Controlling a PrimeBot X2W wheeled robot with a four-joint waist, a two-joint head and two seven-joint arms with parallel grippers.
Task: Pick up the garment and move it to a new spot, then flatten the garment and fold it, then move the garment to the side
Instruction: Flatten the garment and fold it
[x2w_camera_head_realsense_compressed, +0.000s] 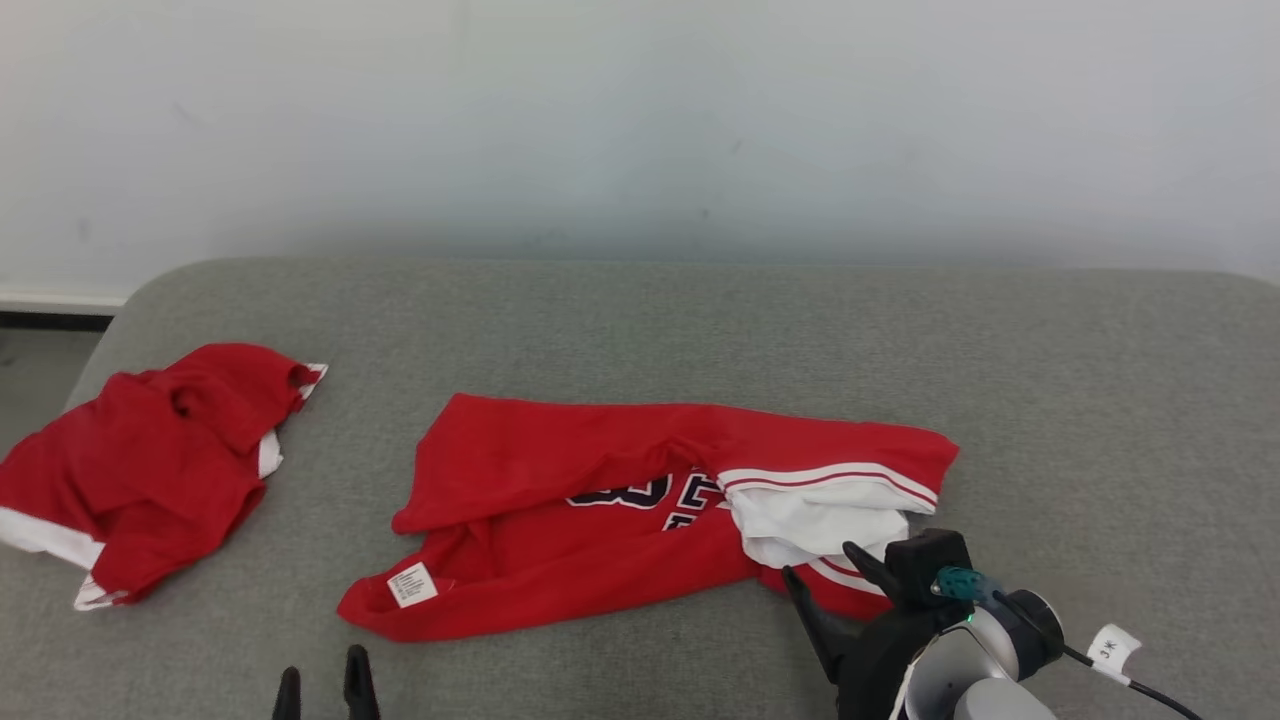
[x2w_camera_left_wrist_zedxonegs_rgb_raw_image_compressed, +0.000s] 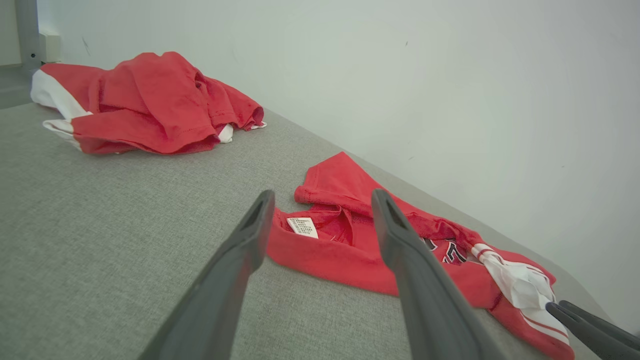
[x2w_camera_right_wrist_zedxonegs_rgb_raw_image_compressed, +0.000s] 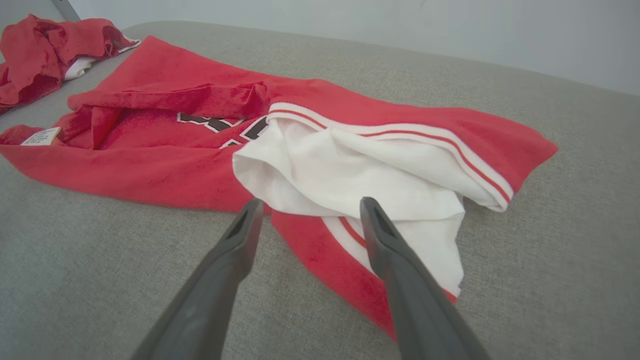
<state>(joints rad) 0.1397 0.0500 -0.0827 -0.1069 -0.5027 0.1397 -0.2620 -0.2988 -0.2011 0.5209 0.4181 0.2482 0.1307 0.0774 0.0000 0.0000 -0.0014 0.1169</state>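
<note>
Jaws on both arms are spread, empty. Bunching is risked if only the white flap (x2w_camera_right_wrist_zedxonegs_rgb_raw_image_compressed: 350, 170) of the shirt (x2w_camera_head_realsense_compressed: 600, 460) before the right jaws is pinched.

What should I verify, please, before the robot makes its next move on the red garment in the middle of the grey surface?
1. Left pincer open, holding nothing: ok, its fingers are spread and point at the labelled end of the garment.
2. Right pincer open, holding nothing: ok.
3. Right pincer aimed at the white sleeve: ok. Whether it touches the cloth: cannot tell.
4. Garment flattened: not ok, its far edge is folded over and the sleeve is bunched.
5. Garment apart from the second red garment: ok, the grey surface shows between them.
</note>
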